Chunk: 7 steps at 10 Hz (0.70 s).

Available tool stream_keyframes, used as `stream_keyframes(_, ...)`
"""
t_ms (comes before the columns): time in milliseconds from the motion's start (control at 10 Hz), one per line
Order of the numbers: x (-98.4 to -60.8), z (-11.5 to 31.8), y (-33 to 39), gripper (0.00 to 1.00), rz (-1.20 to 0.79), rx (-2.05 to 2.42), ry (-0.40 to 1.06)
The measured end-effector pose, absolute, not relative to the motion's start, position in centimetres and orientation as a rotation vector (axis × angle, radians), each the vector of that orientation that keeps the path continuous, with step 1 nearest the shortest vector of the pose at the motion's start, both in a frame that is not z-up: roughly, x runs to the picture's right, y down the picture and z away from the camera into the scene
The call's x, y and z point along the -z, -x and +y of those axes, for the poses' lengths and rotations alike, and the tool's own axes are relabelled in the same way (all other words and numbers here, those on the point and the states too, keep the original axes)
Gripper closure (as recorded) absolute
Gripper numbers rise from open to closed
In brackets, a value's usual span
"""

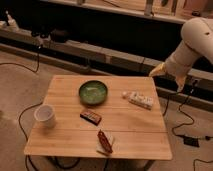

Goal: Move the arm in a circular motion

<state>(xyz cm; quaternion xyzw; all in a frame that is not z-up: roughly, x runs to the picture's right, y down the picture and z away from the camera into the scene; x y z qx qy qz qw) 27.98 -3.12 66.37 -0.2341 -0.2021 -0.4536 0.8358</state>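
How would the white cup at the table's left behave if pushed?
The white cup stands upright and looks light, so likely slides or tips easily. Near the table edge, it could fall. The gripper hangs beyond the table's far right.

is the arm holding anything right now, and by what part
Nothing seems held: the gripper hangs past the table's far right edge, apart from everything lying on it.

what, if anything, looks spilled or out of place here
Nothing stands out. The cup and bowl stand upright, with no spill on the table. The gripper hangs beyond the table's far right corner.
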Motion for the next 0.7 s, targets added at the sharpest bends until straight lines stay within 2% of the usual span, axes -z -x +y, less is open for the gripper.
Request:
stream_keyframes(200, -70.5, -5.0, -25.2, 0.2, -0.454, 1.04, 0.528)
stream_keyframes(700, -76.5, -8.4, -16.1, 0.2, -0.486, 1.246, 0.531)
